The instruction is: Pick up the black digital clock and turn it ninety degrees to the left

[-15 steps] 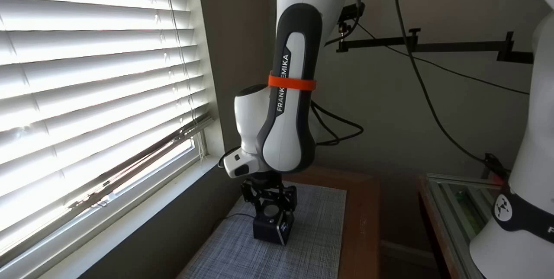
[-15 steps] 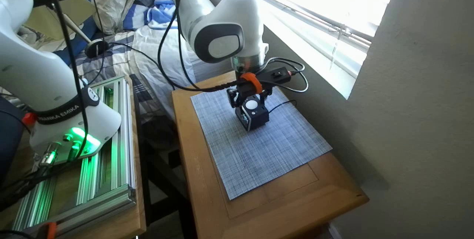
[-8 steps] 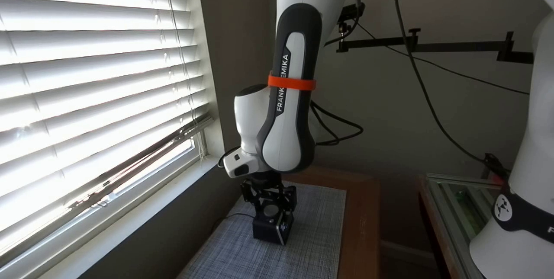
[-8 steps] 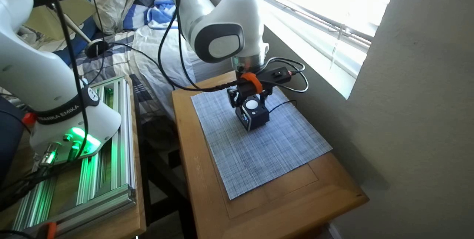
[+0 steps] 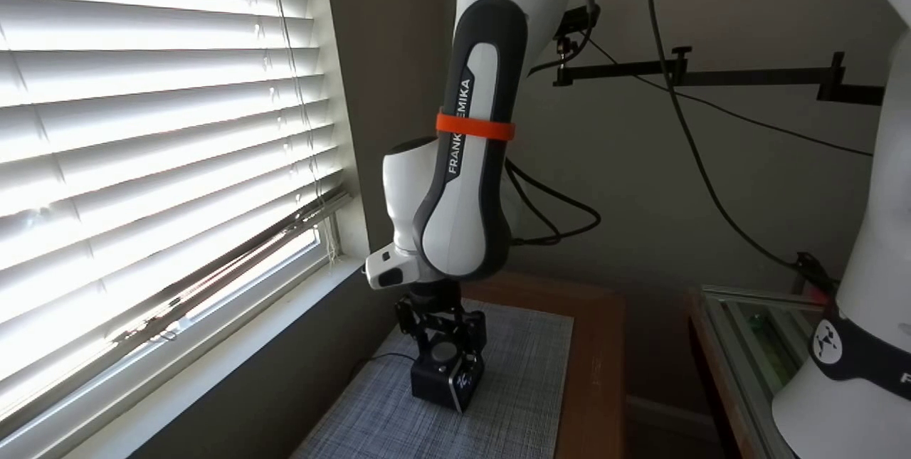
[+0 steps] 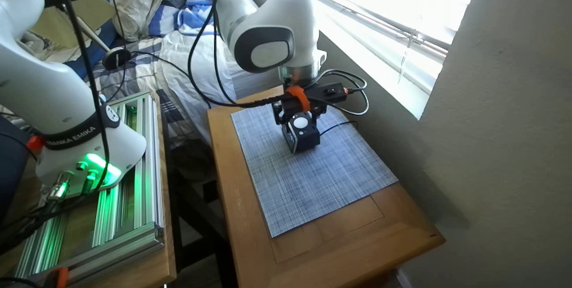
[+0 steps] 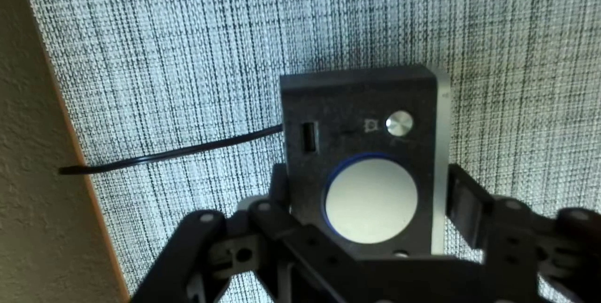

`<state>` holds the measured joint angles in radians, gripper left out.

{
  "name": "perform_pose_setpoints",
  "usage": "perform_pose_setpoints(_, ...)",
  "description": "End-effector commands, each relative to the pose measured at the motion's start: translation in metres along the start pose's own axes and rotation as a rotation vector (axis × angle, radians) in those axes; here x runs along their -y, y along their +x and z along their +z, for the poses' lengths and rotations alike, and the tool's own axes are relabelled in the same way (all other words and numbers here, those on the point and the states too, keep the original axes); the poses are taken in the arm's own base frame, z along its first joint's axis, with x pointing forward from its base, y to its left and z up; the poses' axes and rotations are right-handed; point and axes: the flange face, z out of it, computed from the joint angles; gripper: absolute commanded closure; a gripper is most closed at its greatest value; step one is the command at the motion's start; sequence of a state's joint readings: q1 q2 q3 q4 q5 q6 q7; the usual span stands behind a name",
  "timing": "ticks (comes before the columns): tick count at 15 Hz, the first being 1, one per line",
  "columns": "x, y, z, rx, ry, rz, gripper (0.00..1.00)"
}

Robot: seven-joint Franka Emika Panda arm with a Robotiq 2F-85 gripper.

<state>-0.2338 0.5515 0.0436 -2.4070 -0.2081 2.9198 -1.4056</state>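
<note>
- Nearest in an exterior view, the wooden table (image 6: pixel 348 252) shows past the mat (image 6: pixel 321 189), which looks loose; dragging the clock would likely pull it along, so lift straight up before turning.
- Beyond, the clock (image 6: pixel 303 134) is toward the mat's far end, lit face to the left; its base touches the mat.
- From above, the gripper (image 7: pixel 368 190) pinches it front to back, one pad (image 7: pixel 280 183) against the back; a firm, even squeeze should keep the boxy body from tipping.
- Farther right, the cord (image 6: pixel 333 127) runs from the clock's back toward the wall (image 6: pixel 393 131); best leave it slack, make the quarter turn left slowly, then set the base flat before letting go.
</note>
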Motion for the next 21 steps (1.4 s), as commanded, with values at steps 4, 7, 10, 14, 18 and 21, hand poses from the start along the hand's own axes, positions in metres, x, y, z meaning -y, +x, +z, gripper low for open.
perform_pose_setpoints(4,0.002,-0.001,-0.033,-0.002,0.029,0.204,0.45)
perform_pose_setpoints(7,0.000,-0.004,-0.046,0.007,0.020,0.319,0.45)
perform_pose_setpoints(10,-0.008,-0.003,-0.036,0.005,0.008,0.274,0.20)
perform_pose_setpoints(14,-0.006,-0.003,-0.031,0.005,0.018,0.273,0.20)
perform_pose_setpoints(18,-0.008,-0.006,-0.033,0.001,0.011,0.352,0.45)
perform_pose_setpoints(21,-0.009,-0.007,-0.037,-0.010,0.011,0.504,0.45)
